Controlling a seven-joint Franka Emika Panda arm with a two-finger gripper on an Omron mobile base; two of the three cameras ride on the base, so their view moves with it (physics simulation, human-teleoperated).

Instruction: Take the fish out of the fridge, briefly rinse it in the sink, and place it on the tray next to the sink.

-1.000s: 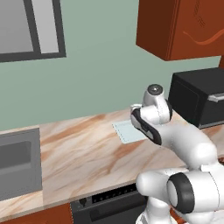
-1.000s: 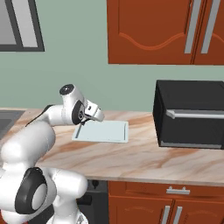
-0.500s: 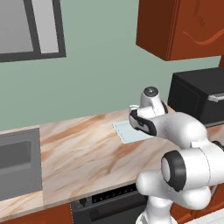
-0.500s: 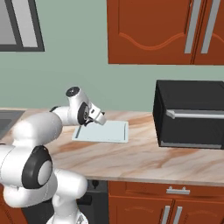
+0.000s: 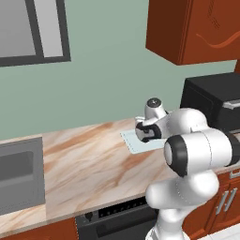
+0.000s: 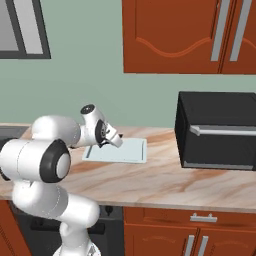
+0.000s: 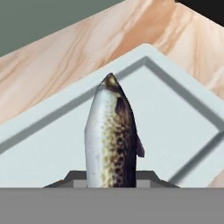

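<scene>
Claw (image 6: 116,140) clenched on fish (image 7: 111,135), positioned above left part of tray (image 6: 131,150). In hand view, fish rises between fingertips (image 7: 65,180), head pointing away over tray floor. Tray flat on marble table (image 6: 160,182), between sink (image 5: 18,176) at left and black microwave (image 6: 220,131) at right.

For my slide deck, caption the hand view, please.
Pincer shut on the fish, held out over the pale tray on the marble counter.

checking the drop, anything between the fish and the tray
Nothing: in the hand view the fish, held by the gripper, hangs over the bare tray.
</scene>
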